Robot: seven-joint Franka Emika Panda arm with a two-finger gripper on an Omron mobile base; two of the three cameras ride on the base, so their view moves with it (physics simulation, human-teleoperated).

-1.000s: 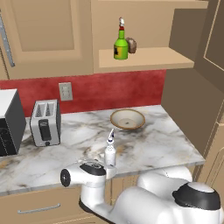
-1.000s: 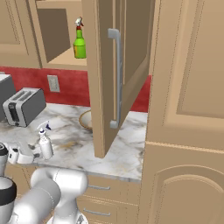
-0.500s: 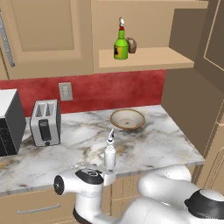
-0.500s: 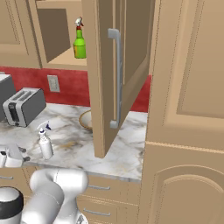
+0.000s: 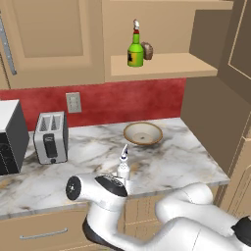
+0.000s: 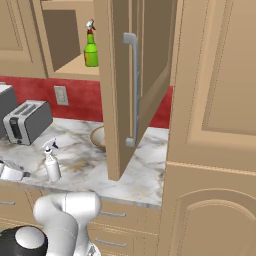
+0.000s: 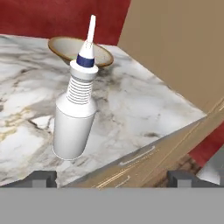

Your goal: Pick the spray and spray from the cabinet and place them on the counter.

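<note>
A white spray (image 5: 123, 166) (image 6: 51, 165) (image 7: 76, 118) with a pale nozzle stands upright on the marble counter (image 5: 171, 157) (image 6: 145, 175) (image 7: 131, 109) near its front edge. My gripper (image 7: 112, 178) is open just in front of that bottle and low, its fingertips (image 7: 41, 178) wide apart with nothing between them. A green spray (image 5: 135, 51) (image 6: 90, 50) with a yellow label stands on the shelf of the open cabinet (image 5: 166, 63). The cabinet door (image 6: 125, 90) is swung out over the counter.
A tan bowl (image 5: 142, 133) (image 7: 72, 46) sits behind the white bottle. A toaster (image 5: 50, 137) (image 6: 27, 121) and a microwave (image 5: 10, 137) stand at the left. A small brown lump (image 5: 147, 50) lies beside the green bottle. My arm's white link (image 5: 98, 188) crosses the counter's front edge.
The arm's near links have swung a little in front of the counter edge. Both bottles stand where they were, and the gripper stays open.
</note>
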